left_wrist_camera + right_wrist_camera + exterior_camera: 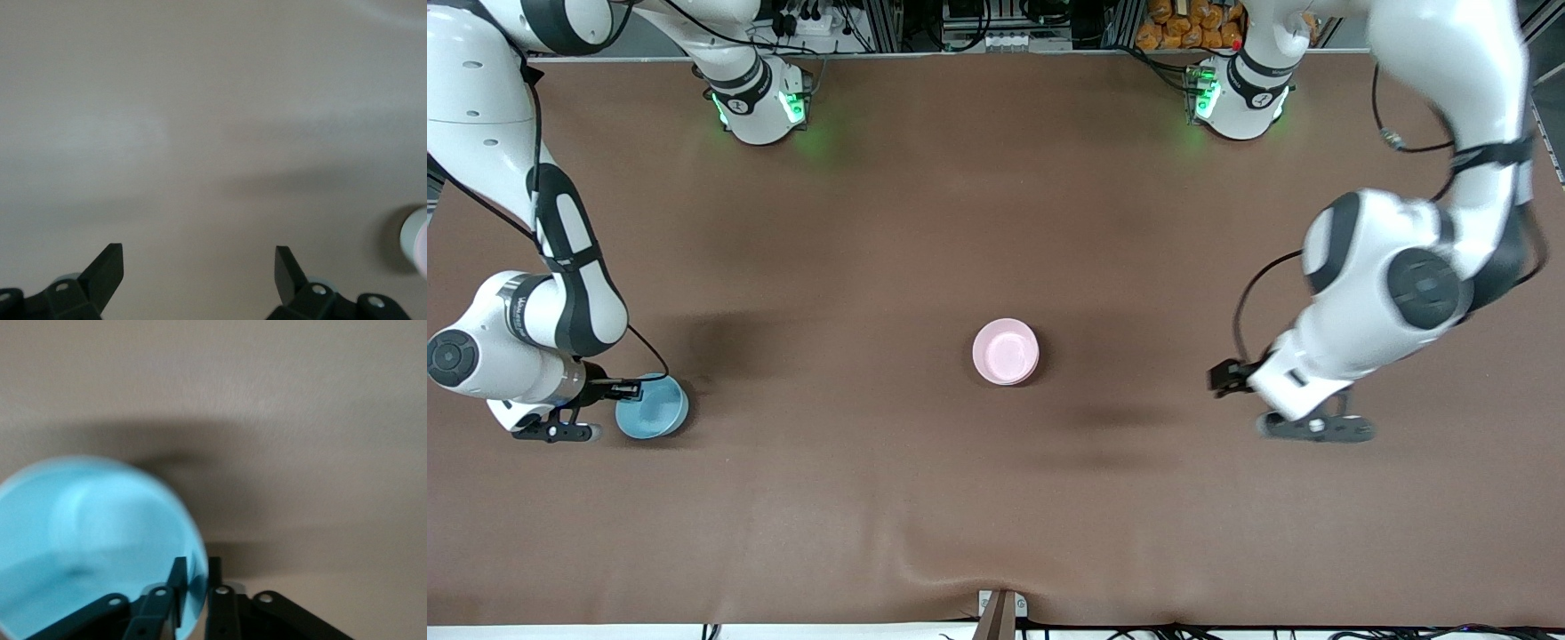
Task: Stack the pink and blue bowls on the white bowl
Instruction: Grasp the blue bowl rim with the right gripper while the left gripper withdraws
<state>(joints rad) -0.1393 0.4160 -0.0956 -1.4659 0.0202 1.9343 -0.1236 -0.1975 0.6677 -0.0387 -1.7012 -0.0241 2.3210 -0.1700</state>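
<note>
The light blue bowl [654, 409] is at the right arm's end of the table. My right gripper [624, 390] is closing on its rim, one finger inside and one outside, as the right wrist view shows [197, 572] with the blue bowl [93, 540] filling one side. The pale pink bowl [1005, 352] sits upright at the table's middle. The white bowl does not show apart from it; a whitish wall with pink at its edge [417, 248] shows in the left wrist view. My left gripper [1316, 429] is open and empty [200, 257] over bare table at the left arm's end.
The brown table cover [996, 222] is bare apart from the bowls. A ripple in the cover [925, 551] lies near the front edge, by a small bracket [1000, 609].
</note>
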